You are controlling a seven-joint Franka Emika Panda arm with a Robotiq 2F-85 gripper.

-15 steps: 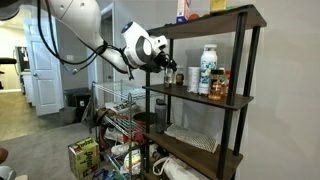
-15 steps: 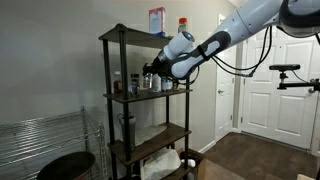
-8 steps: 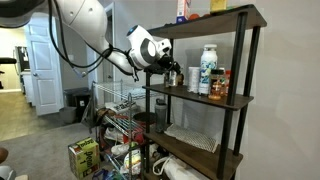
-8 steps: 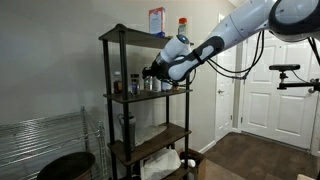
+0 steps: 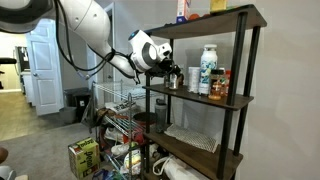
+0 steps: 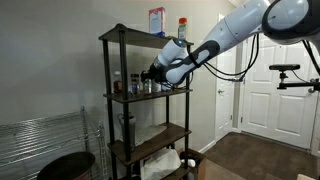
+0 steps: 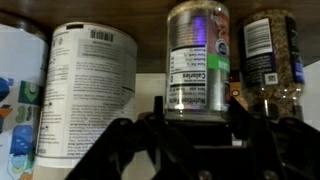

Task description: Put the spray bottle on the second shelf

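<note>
Reading the wrist view from the left, a white bottle with blue print [image 7: 18, 105] sits at the edge. Next comes a white container with a barcode label [image 7: 90, 85], then the spray bottle [image 7: 197, 60] in the middle. A jar of dark grainy contents [image 7: 268, 55] stands on the right. The gripper [image 7: 195, 125] has its fingers [image 7: 125, 140] drawn in narrow on either side of the spray bottle's body, so I read it as clamped on the bottle. The spray head is out of frame.

In an exterior view my arm reaches in from the left, and the gripper [image 5: 170, 72] is at the front left end of the second shelf [image 5: 238, 101]. The tall white bottle [image 5: 207, 68] and the red-capped jar [image 5: 222, 84] stand further right on the same board. From here I cannot tell whether the spray bottle's base is touching the wood or hanging just above it.

I judge this to be the placing step, close to done. The next move calls for settling the base flat on the board and spreading the fingers. Then I would back out straight toward the open left side, since the neighbouring containers stand near enough to be clipped.
</note>
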